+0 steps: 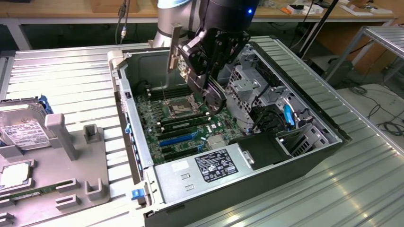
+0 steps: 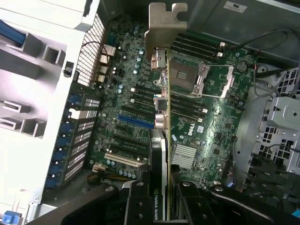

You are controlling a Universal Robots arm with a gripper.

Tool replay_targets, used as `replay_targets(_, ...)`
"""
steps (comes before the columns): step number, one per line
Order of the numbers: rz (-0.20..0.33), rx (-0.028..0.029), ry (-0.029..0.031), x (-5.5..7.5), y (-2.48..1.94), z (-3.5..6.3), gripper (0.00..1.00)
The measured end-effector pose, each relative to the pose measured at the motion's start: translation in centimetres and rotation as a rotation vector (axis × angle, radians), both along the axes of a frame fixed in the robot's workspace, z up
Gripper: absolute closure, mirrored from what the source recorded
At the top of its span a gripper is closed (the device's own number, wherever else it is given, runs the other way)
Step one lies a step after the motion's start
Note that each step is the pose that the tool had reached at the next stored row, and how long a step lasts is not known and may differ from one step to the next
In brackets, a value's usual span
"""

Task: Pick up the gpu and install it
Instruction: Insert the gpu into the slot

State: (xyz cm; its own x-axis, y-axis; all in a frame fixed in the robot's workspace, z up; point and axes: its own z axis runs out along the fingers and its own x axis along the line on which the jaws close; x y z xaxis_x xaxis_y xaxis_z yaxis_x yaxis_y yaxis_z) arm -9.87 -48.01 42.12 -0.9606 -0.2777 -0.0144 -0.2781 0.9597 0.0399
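Now gpu [image 2: 160, 136] is pinched edge-on by pincer [image 2: 161, 190] above mobo [image 2: 211, 126], long axis judged crosswise to blue PCIe slot [image 2: 136, 122] alongside.

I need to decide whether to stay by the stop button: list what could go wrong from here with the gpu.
1. The gripper holds the gpu by one end, above the motherboard; it does not look lined up with the blue slot, so it might come down on neighbouring parts.
2. Its metal bracket is well above the open CPU socket but could scrape it on the way down.
3. The drive cage is close beside the gripper; a bump seems possible.
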Motion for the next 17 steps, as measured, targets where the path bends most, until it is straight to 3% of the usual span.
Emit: replay_targets(17, 0.090, 0.0000, 0.0000, 0.00, 0.00, 0.00, 0.73)
